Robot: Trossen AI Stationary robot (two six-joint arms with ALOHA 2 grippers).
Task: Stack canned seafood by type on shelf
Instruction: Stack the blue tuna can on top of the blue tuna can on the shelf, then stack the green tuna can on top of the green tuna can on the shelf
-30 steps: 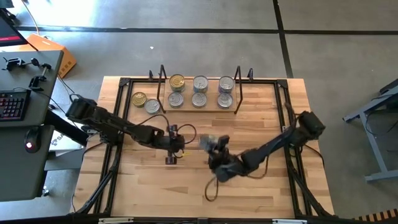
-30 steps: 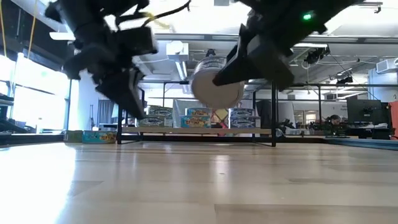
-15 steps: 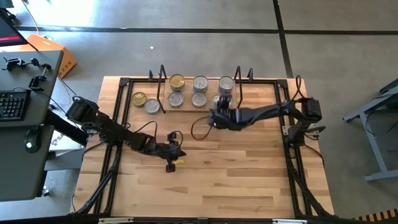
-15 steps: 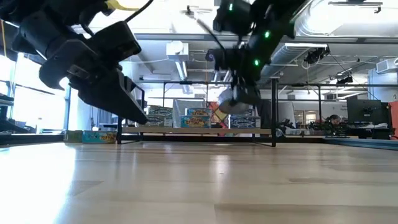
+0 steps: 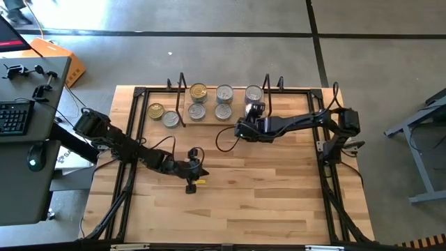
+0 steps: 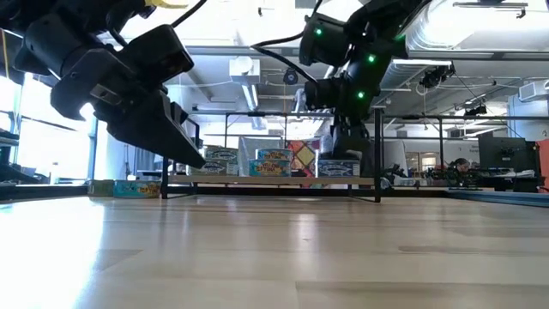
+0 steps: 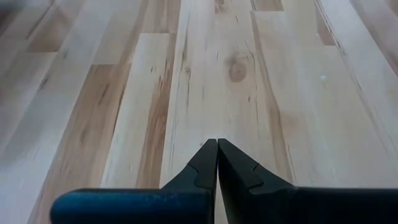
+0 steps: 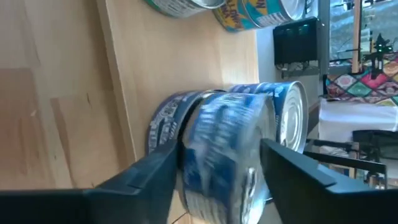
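**Right gripper at shelf's right end, tin between jaws**

Right gripper (image 5: 252, 118) at 1 o'clock of table (image 5: 279, 202), over right end of shelf (image 5: 209, 120). Jaws apart, blue-labelled tin (image 8: 227, 155) between them atop another tin; no contact visible on either side, grip cannot be told. Other tins (image 5: 224, 93) in rows on shelf at 12 o'clock; two more (image 5: 163, 115) on table just beyond its left uprights. Left gripper (image 5: 192, 183) low near table centre, jaws pressed together, holding nothing.
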